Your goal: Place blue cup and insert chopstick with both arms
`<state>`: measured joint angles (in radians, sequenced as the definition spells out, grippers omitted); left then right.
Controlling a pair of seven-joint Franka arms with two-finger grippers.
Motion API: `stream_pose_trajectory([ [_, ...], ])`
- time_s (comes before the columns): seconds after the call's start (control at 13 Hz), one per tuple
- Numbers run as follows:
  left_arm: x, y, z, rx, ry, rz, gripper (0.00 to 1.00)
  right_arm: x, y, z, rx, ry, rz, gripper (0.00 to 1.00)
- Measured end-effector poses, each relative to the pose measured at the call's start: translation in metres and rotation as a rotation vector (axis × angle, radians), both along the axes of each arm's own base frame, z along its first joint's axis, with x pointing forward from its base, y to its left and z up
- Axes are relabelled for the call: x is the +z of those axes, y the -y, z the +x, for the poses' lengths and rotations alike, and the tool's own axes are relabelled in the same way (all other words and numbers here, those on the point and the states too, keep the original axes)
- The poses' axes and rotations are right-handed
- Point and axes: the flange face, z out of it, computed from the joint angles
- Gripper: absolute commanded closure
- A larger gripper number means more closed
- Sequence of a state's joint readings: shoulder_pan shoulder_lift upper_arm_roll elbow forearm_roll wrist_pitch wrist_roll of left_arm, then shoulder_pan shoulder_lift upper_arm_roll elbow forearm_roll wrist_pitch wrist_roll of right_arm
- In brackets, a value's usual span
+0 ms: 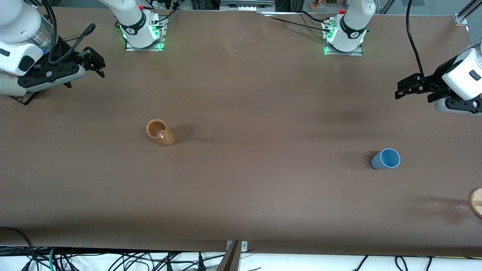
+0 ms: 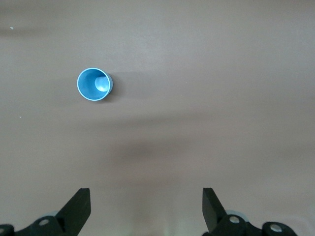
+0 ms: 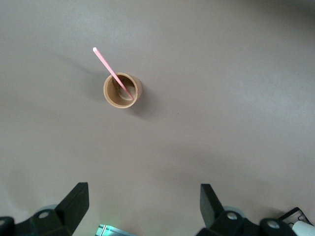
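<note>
Table [image 1: 241, 195]: chopstick [image 3: 113, 73] length visible only right wrist.

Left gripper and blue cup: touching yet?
Apart. In the left wrist view, bare table separates the open left gripper from the upright blue cup.

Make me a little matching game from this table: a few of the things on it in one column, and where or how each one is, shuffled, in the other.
1. blue cup
2. chopstick
3. tan cup
4. left gripper

a. leaning inside a cup
b. open, in the air, holding nothing
c. upright and empty, toward the left arm's end
d. upright, toward the right arm's end

Pairs: 1-c, 2-a, 3-d, 4-b
</note>
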<state>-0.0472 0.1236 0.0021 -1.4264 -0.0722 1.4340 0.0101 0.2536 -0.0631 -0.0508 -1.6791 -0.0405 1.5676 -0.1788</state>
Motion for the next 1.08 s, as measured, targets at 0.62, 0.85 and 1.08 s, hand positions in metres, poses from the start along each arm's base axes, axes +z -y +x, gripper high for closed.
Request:
stream_pose_trajectory([
  [0.62,-0.010,-0.011,0.002,0.019,-0.019,-0.001,0.00,0.000,-0.001,0.000,-0.012,0.000,-0.001,0.00],
  [0.85,-0.010,-0.011,0.002,0.020,-0.019,-0.001,0.00,-0.001,-0.006,-0.001,-0.003,0.000,-0.001,0.00],
  [1.08,-0.010,-0.013,0.002,0.023,-0.019,-0.001,0.00,-0.003,-0.014,-0.002,0.009,-0.006,-0.003,0.00],
])
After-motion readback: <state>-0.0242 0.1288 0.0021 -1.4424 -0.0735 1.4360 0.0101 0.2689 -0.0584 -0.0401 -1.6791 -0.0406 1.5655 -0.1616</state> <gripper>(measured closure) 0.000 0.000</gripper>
